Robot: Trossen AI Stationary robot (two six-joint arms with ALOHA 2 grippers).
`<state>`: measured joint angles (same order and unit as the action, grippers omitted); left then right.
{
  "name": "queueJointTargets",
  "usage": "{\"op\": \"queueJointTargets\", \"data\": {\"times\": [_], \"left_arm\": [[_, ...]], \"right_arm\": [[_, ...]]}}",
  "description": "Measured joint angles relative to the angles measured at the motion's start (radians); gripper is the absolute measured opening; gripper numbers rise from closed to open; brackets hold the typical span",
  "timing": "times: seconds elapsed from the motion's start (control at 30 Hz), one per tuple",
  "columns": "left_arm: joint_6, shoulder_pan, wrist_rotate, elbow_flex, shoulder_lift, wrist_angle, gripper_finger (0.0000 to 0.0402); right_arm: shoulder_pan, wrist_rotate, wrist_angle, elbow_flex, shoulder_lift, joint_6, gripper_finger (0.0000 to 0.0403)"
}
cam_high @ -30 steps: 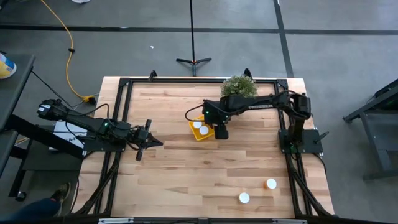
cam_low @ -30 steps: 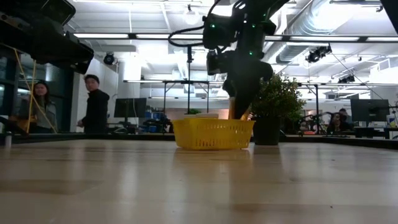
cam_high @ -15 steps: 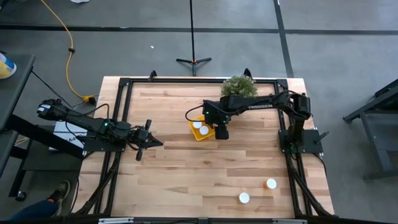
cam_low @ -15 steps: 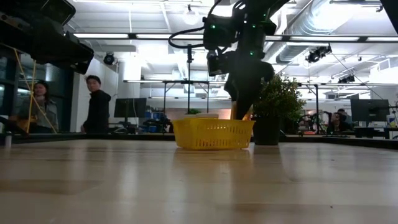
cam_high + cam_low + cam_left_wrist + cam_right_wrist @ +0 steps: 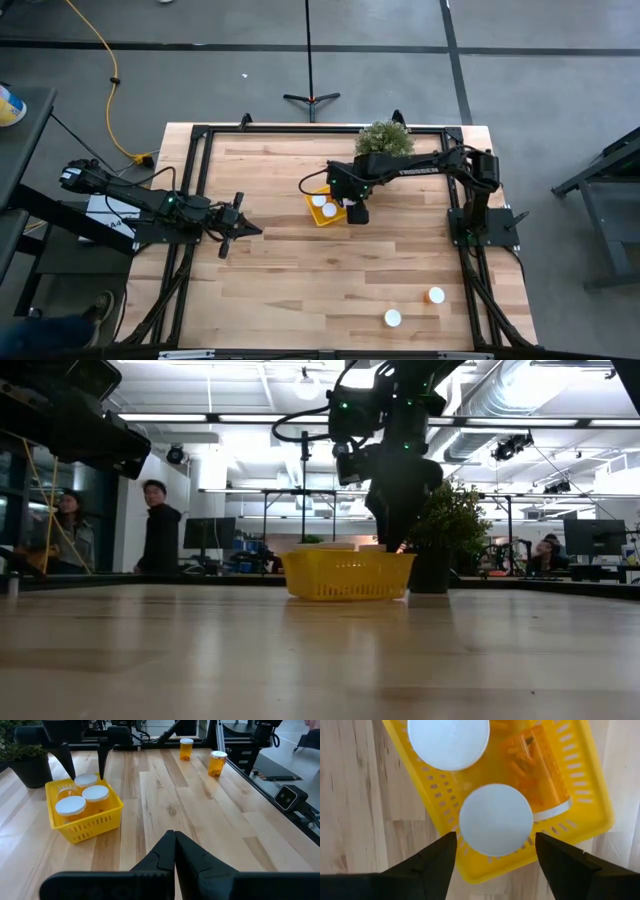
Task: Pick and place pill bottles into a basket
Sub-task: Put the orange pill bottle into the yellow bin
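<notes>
We look down on a wooden table (image 5: 330, 260) with the yellow basket (image 5: 313, 218) lying near the middle of its far half, just beside a potted plant (image 5: 384, 137) that stands at the far edge. The right gripper (image 5: 355, 212) hangs directly above the basket. In the right wrist view we see its two dark fingers (image 5: 432, 860) spread wide, one on either side of an upright pill bottle (image 5: 495, 819) whose white cap faces the camera; the pads stand clear of the cap and hold nothing. A second upright bottle (image 5: 448, 740) stands next to it in the basket, and a third bottle (image 5: 540, 775) lies on its side along the basket wall, its orange body showing.

In the left wrist view we count three white caps inside the basket (image 5: 107, 822), with the right gripper's fingers (image 5: 65, 757) pointing down above its far side. Two further pill bottles remain on the table near the front right corner: one (image 5: 393, 318) closer to the front edge and one (image 5: 436, 295) just behind it, both well apart from the basket.

The left gripper (image 5: 243, 228) waits well above the table's left side, its jaws closed together and empty, as its own wrist view (image 5: 174, 851) shows.

In the low view we see the right arm (image 5: 395, 450) descending from above to the basket (image 5: 348, 575), with people in the room beyond.
</notes>
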<state>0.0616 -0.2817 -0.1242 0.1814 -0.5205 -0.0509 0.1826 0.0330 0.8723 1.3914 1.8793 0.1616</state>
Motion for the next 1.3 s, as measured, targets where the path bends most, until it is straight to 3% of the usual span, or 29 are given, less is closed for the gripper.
{"op": "queueJointTargets", "data": {"times": [0.3,0.5,0.67,0.9,1.0,1.3], "left_arm": [[0.000,0.000,0.000,0.000,0.000,-0.005,0.0046],[0.000,0.000,0.000,0.000,0.000,-0.008,0.0046],[0.000,0.000,0.000,0.000,0.000,-0.008,0.0046],[0.000,0.000,0.000,0.000,0.000,-0.009,0.0046],[0.000,0.000,0.000,0.000,0.000,-0.009,0.0046],[0.000,0.000,0.000,0.000,0.000,-0.008,0.0046]], "right_arm": [[0.003,-0.048,0.056,0.021,0.000,0.028,0.0264],[0.004,-0.079,0.141,0.141,-0.001,0.022,0.0264],[0.002,-0.046,0.094,0.220,-0.002,0.039,0.0264],[0.007,-0.003,-0.067,0.182,-0.002,0.176,0.0264],[0.012,-0.044,-0.060,0.167,0.000,0.220,0.0264],[0.028,-0.010,-0.050,0.163,-0.002,0.301,0.0251]]}}
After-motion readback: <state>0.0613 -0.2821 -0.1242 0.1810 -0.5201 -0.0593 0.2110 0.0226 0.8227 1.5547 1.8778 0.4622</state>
